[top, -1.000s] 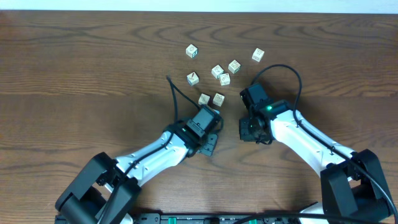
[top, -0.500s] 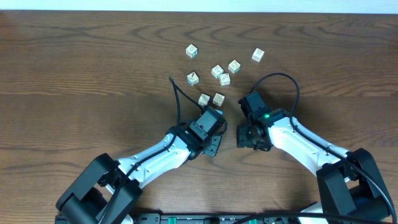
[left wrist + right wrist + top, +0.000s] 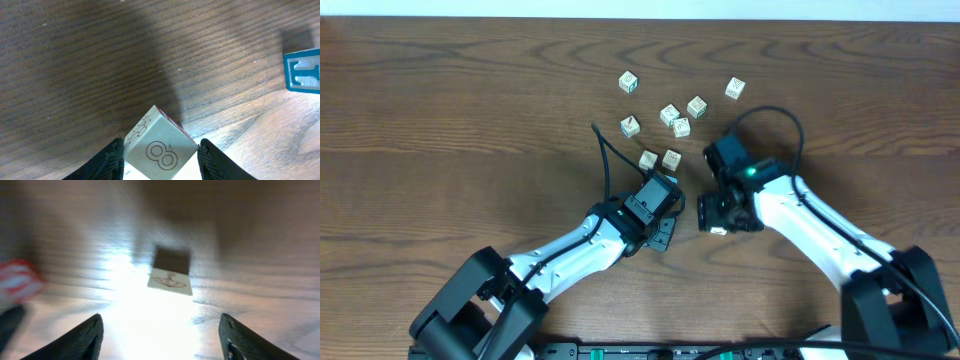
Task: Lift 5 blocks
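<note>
The left gripper (image 3: 161, 152) has a cream block marked 8 (image 3: 159, 149) tilted between its fingers (image 3: 107, 162) — whether they clamp it or merely flank it, I cannot tell. A blue-framed block (image 3: 302, 70) lies on the table (image 3: 75, 60) at its 2 o'clock. The right gripper (image 3: 161, 330) is released, its tips wide apart — a blurred block (image 3: 170, 280) rests on the table at its 12 o'clock, just let go. Overhead, eight loose blocks (image 3: 669, 114) lie scattered at 12 o'clock from both grippers.
</note>
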You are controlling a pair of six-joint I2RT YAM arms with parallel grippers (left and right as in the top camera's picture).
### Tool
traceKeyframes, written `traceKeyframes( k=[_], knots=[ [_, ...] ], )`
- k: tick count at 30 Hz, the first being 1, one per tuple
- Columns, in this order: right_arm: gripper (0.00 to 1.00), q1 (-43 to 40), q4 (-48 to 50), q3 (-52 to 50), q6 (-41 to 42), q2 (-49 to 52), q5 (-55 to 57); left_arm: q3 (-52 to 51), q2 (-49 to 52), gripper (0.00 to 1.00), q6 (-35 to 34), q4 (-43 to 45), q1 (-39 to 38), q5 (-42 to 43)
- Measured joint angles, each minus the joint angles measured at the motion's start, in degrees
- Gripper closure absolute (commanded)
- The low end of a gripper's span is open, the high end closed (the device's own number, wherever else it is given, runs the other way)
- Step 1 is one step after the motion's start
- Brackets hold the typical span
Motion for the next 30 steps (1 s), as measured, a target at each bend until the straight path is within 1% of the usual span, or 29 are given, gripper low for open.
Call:
traceKeyframes(
  k=[3,4,6,9,12,15,17,23,25,26,27,30],
  knots=[
    [0.08,-1.8,-2.5,4.6,-1.5,-2.8,0.1,0.0,-0.7,0.48,0.0,0.0,0.0,0.0],
    [0.05,-2.6,-2.7,6.0,-2.4,-3.8,0.2,0.0,-0.9,0.45,-0.1,0.0,0.0,0.0],
    [0.04,-4.2,-2.2,7.9,-3.5,-4.9,0.7,0.0,-1.0,0.42,-0.7,0.4,0.0,0.1],
    [0.05,-7.7,0.7,8.9,-5.5,-5.2,1.4,0.0,-1.0,0.39,-1.5,1.7,0.0,0.5],
    [0.1,-12.3,3.7,8.9,-7.3,-4.3,1.8,0.0,-1.0,0.4,-2.5,3.8,0.0,1.6],
    [0.14,-16.2,5.7,9.0,-8.5,-2.6,1.5,0.0,-1.0,0.47,-3.3,6.0,0.0,3.0],
    [0.18,-18.4,5.9,9.5,-9.2,-0.8,0.7,0.0,-1.0,0.48,-3.9,7.1,0.0,4.0],
    [0.31,-20.4,8.0,10.3,-11.1,2.9,-1.2,0.0,-1.0,0.49,-4.4,7.3,0.0,5.3],
    [0.43,-20.3,10.1,10.3,-11.7,3.1,-1.6,0.0,-1.0,0.49,-4.7,7.3,0.0,5.5],
    [0.47,-20.3,11.8,10.4,-11.6,3.2,-1.8,0.0,-1.0,0.49,-4.8,7.3,0.0,5.6],
    [0.47,-20.3,12.9,10.5,-12.0,3.4,-2.0,0.0,-1.0,0.49,-4.9,7.3,0.0,5.7],
    [0.41,-20.3,16.0,11.1,-12.2,4.6,-2.2,0.0,-1.0,0.48,-5.2,7.3,0.2,6.1]
  ],
)
